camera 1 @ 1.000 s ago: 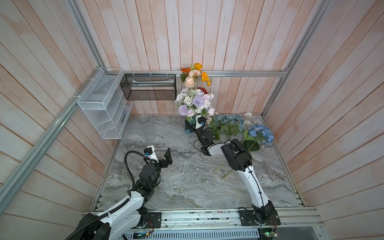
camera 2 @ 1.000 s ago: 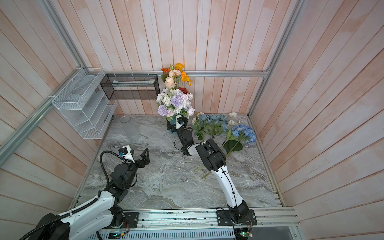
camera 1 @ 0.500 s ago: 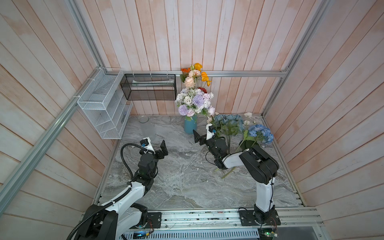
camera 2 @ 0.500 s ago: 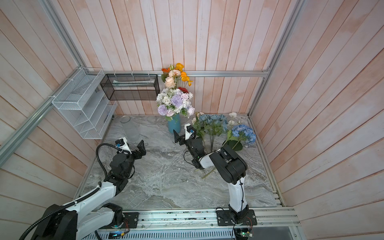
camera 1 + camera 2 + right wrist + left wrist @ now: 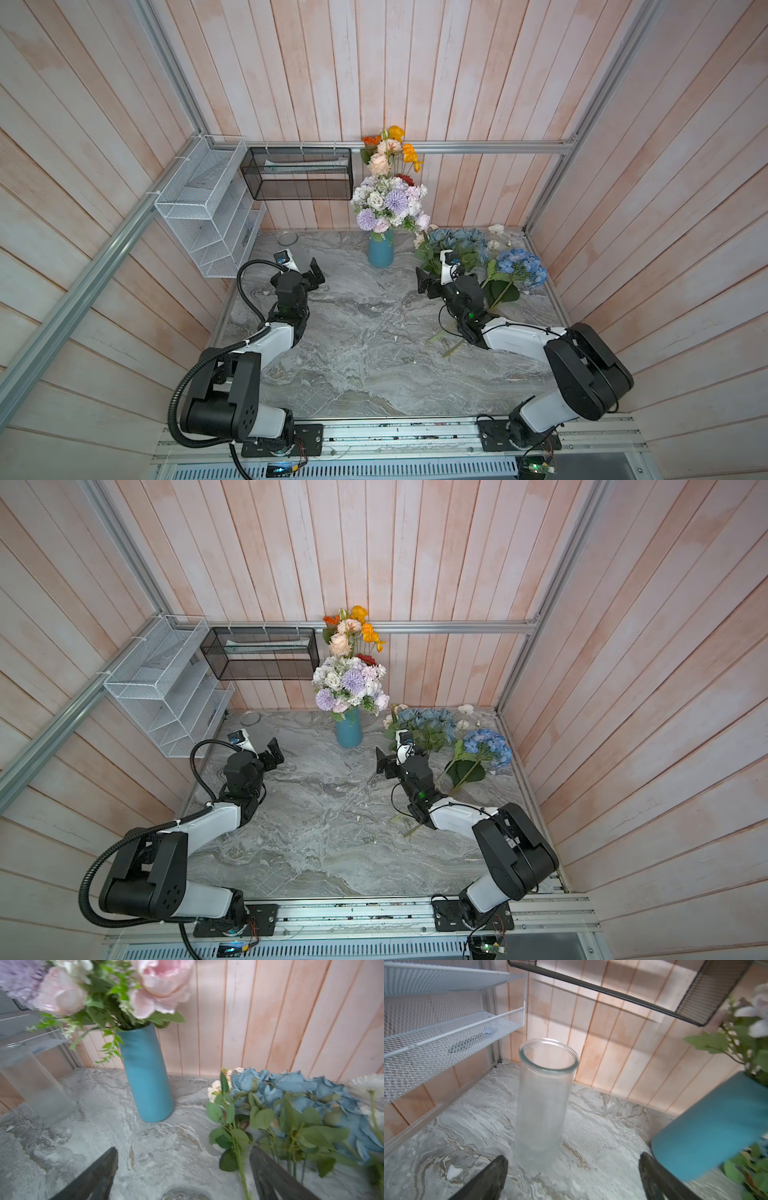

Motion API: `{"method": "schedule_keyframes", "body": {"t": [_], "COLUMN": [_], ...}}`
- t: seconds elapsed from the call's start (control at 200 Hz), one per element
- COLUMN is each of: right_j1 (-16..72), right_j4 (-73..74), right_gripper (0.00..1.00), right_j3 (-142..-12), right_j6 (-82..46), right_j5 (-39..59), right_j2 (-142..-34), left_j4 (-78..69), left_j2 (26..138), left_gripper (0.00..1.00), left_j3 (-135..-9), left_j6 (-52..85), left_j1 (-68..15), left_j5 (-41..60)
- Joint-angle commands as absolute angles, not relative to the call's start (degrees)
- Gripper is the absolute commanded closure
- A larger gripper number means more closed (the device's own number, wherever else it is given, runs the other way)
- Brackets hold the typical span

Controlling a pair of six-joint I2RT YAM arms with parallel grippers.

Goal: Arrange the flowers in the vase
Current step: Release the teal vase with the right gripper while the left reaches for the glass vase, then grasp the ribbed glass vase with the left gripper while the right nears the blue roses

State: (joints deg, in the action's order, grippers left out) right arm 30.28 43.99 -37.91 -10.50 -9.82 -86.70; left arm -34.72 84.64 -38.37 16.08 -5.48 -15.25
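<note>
Two grippers spread wide and empty; loose flowers [image 5: 521, 268] lie by your right arm.
Your right gripper [image 5: 182, 1178] hangs between the blue vase [image 5: 147, 1076], upright and full of blooms, and the loose flowers, which lie flat just beside one finger on the side away from the vase. Their stems run from heads at the back toward the front, passing under that arm. Your left gripper [image 5: 571, 1178] faces a glass jar [image 5: 546, 1101], well apart from them, so the right arm looks better placed for the next stem.
</note>
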Motion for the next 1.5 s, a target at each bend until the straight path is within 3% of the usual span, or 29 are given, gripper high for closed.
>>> {"method": "schedule_keyframes", "body": {"t": [0.0,0.67,0.98,1.4,1.495], "right_j1": [26.56,25.49,25.49,25.49,25.49], "right_j4": [39.11,39.45,37.79,36.95,36.88], "right_gripper": [0.02,0.02,0.02,0.02,0.02], "right_j3": [-35.57,-35.43,-35.84,-36.23,-36.3], "right_j6": [-14.55,-12.4,-11.78,-11.68,-11.19], "right_j5": [-4.71,-8.3,-10.8,-12.22,-13.36], "right_j2": [-84.01,-81.83,-80.55,-80.66,-80.77], "left_j4": [-32.36,-28.18,-28.21,-30.71,-29.89], "left_j2": [88.87,110.39,114.9,114.38,113.29], "left_gripper": [0.0,0.0,0.09,0.55,0.75], "left_j3": [-42.75,-64.93,-69.06,-67.7,-67.44], "left_j6": [15.15,5.34,1.45,-0.88,-0.59], "left_j1": [-2.68,0.25,0.26,0.18,0.0], "left_j5": [-16.08,-15.28,-14.68,-12.56,-11.64]}}
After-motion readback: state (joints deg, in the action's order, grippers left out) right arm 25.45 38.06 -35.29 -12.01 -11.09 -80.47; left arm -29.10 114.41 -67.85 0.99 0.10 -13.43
